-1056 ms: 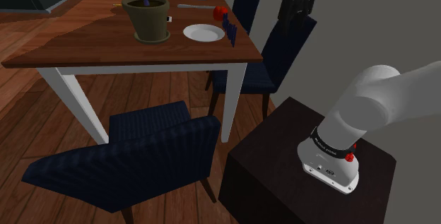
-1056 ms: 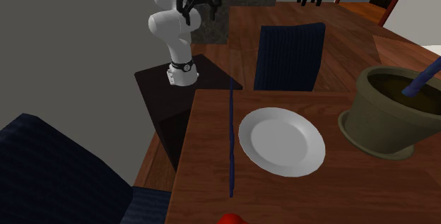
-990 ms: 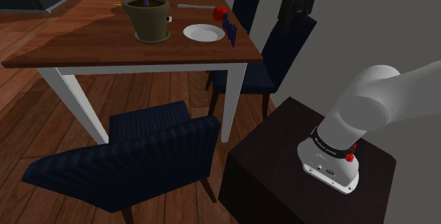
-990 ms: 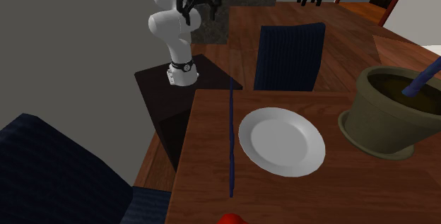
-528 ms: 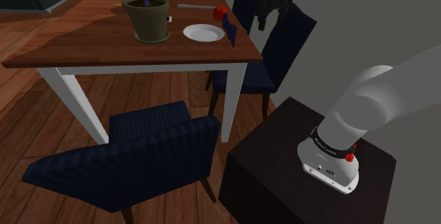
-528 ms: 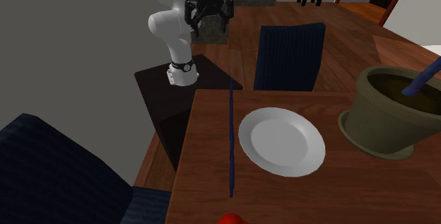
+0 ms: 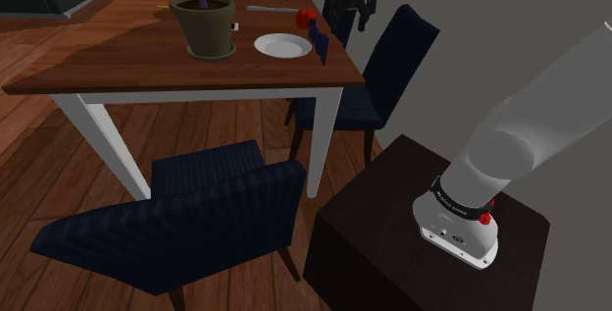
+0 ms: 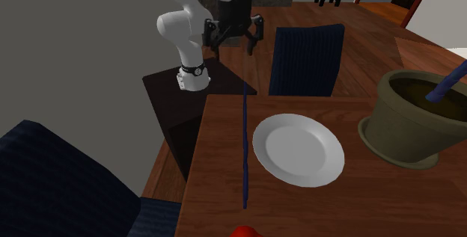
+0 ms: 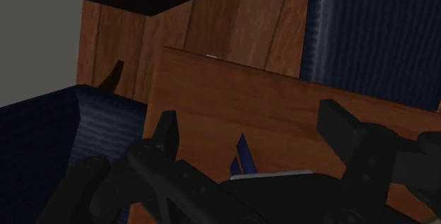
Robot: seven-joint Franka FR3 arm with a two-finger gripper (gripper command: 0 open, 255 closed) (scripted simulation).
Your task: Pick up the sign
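The sign [image 7: 317,38] is a thin dark blue panel standing on edge near the brown table's [image 7: 118,59] edge, beside a white plate [image 7: 282,45]. In the second exterior view the sign [image 8: 245,146] looks like a narrow blue line to the left of the plate [image 8: 298,149]. My black gripper [image 7: 351,13] hangs open in the air above the table, over the sign. Seen from the second exterior camera, the gripper [image 8: 233,39] is higher than the sign. In the wrist view the sign [image 9: 241,155] lies ahead, between the spread fingers of the gripper [image 9: 251,127].
A green pot [image 7: 204,25] with a blue stem stands on the table past the plate, and a small red object [image 7: 306,15] sits near the sign. Dark blue chairs [image 7: 392,64] line the table's side; another chair [image 7: 186,216] stands at the near end. The dark stand [image 7: 432,250] is at lower right.
The gripper has travelled toward the table, leftward in the shoulder view, and dropped lower. Its fingers stay apart. Sign, plate and pot have not moved.
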